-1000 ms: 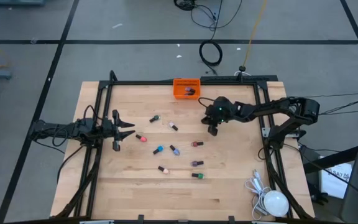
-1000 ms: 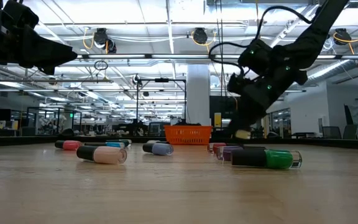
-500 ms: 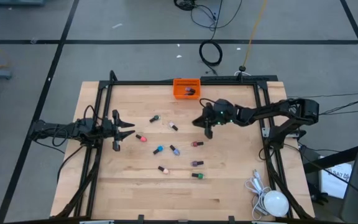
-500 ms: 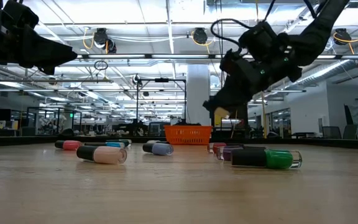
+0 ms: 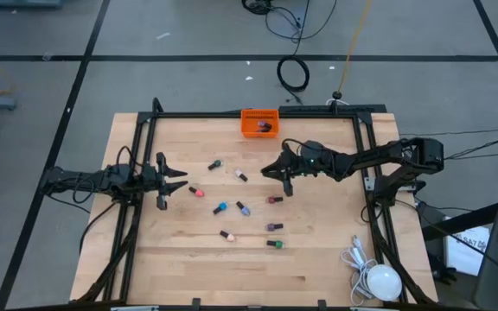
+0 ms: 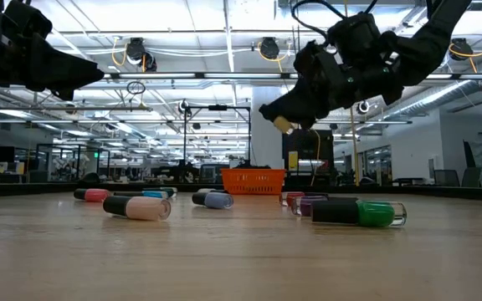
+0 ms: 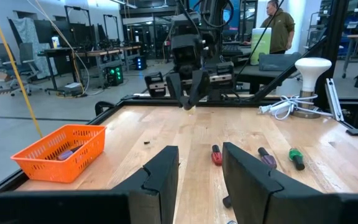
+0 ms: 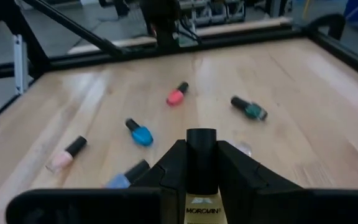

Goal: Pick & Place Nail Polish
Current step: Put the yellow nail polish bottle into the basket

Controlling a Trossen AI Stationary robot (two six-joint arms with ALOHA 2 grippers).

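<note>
The wooden surface (image 5: 318, 233) carries most of the work yet to do. The orange bin (image 5: 259, 123), at twelve o'clock on the far edge, appears to hold at least one purple bottle already, judging from the left wrist view, so the task looks begun but far from finished.

The right pincer (image 5: 284, 175) hangs in the air near centre, toward one o'clock, closed on a pale yellow nail polish bottle (image 8: 202, 186) with a dark cap. I judge this bottle to be on its way to the bin.

The left pincer (image 5: 169, 180) waits at nine o'clock, its fingers parted and holding nothing.

About nine bottles lie scattered around the middle, among them a pink one (image 5: 197, 192), a blue one (image 5: 220, 208) and a green one (image 5: 275, 244) toward six o'clock. All await collection.
</note>
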